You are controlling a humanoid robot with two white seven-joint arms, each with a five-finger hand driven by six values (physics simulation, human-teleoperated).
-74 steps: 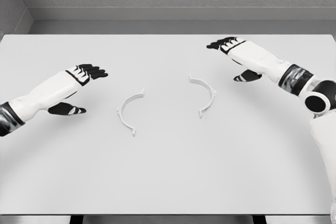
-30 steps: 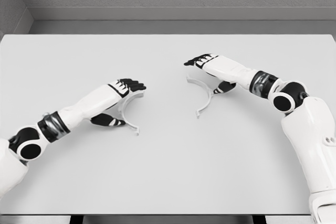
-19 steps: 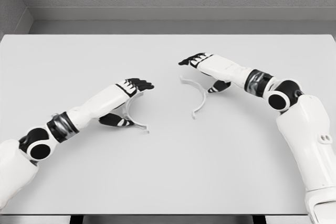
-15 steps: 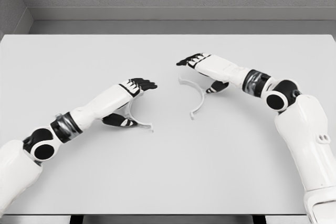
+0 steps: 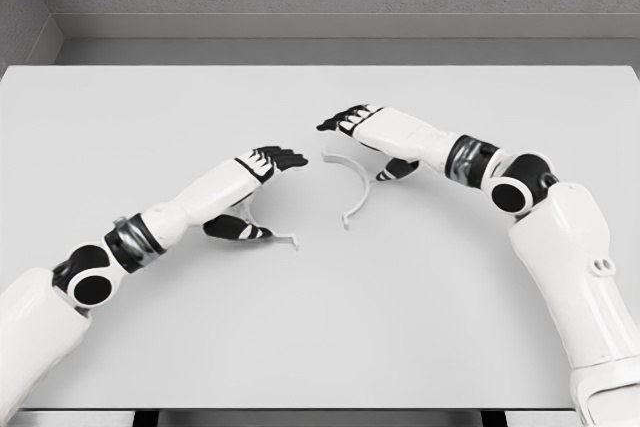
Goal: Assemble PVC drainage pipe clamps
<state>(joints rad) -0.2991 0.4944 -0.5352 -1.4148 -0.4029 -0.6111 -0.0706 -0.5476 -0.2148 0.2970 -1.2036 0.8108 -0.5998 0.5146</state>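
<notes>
While both arms reach in over the white table (image 5: 320, 327), the 2 clamp halves lie near the middle, close together but apart. Left arm enters from lower left, forearm angled up toward centre. Left hand (image 5: 255, 182) sits over the left clamp half (image 5: 275, 235): black fingers (image 5: 280, 157) stretched forward and slightly spread, thumb (image 5: 238, 231) tucked below, the white arc running between them and mostly hidden by the hand. Only its near end with a small tab shows clearly, flat on the table. Cannot tell if the hand is touching the piece; no closed grip visible. Just right of it, right clamp half (image 5: 355, 182) lies flat, curve bulging right, open side facing the left half. Right hand (image 5: 365, 132) hovers at its far, right side, fingers (image 5: 335, 119) extended and loosely spread, thumb (image 5: 398, 171) down by the arc; contact unclear, nothing pinched. Right arm comes in from the right edge, elbow bent.
</notes>
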